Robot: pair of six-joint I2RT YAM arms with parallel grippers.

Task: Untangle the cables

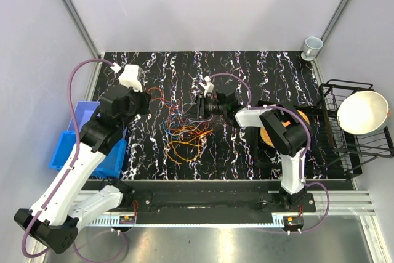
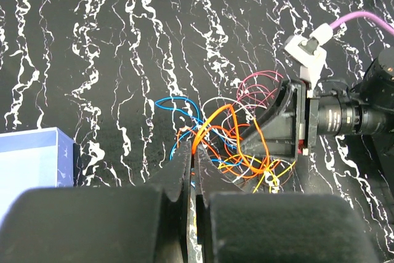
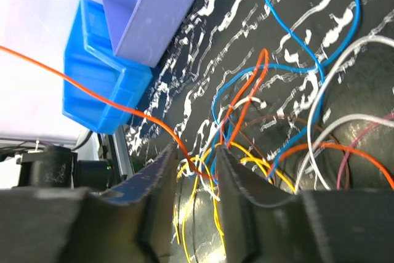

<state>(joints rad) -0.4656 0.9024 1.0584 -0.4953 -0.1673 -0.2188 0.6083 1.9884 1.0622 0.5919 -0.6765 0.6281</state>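
two grippers face each other over the black marbled table. over the table's left part, the left gripper has its jaws pressed together on an orange strand, which rises from the fingertips in an arc toward the table's middle. the cables lie in the table's middle as one loose tangle of orange, red, yellow, blue and pale loops. just right of the table's middle, the right gripper points at the tangle with its jaws a narrow gap apart. yellow, white and orange strands run through that gap, but whether any is pinched cannot be told. a curving orange-red wire slants from the gap toward the table's left edge.
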